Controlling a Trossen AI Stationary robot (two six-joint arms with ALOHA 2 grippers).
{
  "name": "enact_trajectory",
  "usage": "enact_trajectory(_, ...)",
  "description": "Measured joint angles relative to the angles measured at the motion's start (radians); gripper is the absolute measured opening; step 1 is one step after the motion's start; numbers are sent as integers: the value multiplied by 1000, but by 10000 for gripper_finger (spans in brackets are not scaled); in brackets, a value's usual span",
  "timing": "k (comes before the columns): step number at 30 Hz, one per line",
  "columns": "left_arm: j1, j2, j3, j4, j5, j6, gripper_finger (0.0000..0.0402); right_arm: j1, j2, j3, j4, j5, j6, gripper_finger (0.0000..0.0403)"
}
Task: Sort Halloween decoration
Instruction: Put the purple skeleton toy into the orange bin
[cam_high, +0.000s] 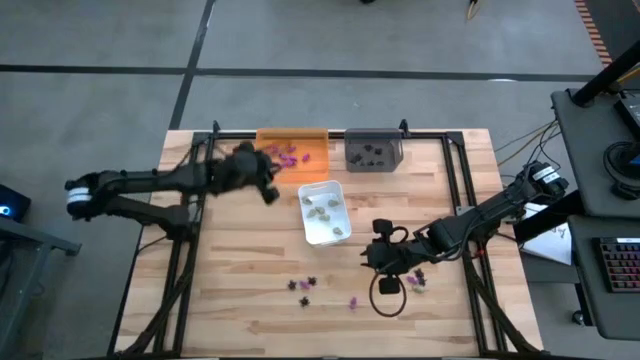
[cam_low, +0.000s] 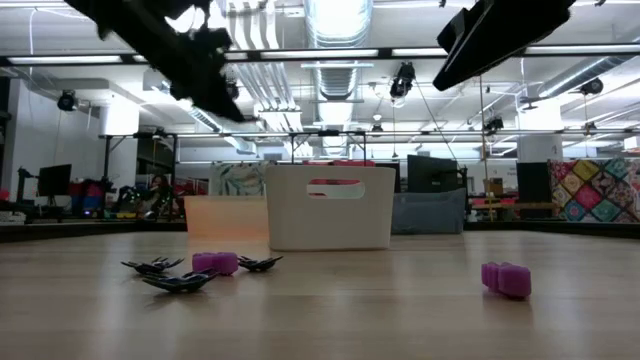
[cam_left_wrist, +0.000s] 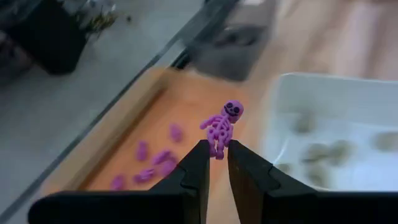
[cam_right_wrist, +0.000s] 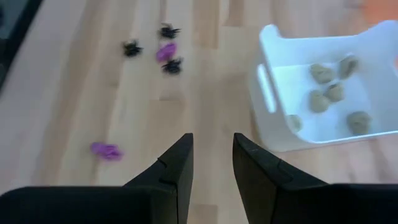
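My left tool (cam_left_wrist: 214, 163) is clamped on a purple skeleton (cam_left_wrist: 222, 126), over the near edge of the orange tray (cam_left_wrist: 118, 158). I'd carry it well inside the tray before letting go. It's tiny and spindly, with a grinning skull. My right tool (cam_right_wrist: 212, 157) hangs empty, fingers apart, above the worktop (cam_right_wrist: 74, 93).

Bright overhead ceiling lights, soft shadows, blurred wrist-view backgrounds
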Motion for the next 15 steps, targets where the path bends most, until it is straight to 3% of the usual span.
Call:
enact_trajectory(7,351,109,0,16,202,92,38,-7,0,0,0,66,-38,100)
enact_trajectory(11,450,196,0,92,249,112,38,-23,0,0,0,67,-38,100)
enact_trajectory(15,474,284,0,153,286,145,38,-46,0,0,-4,67,-39,100)
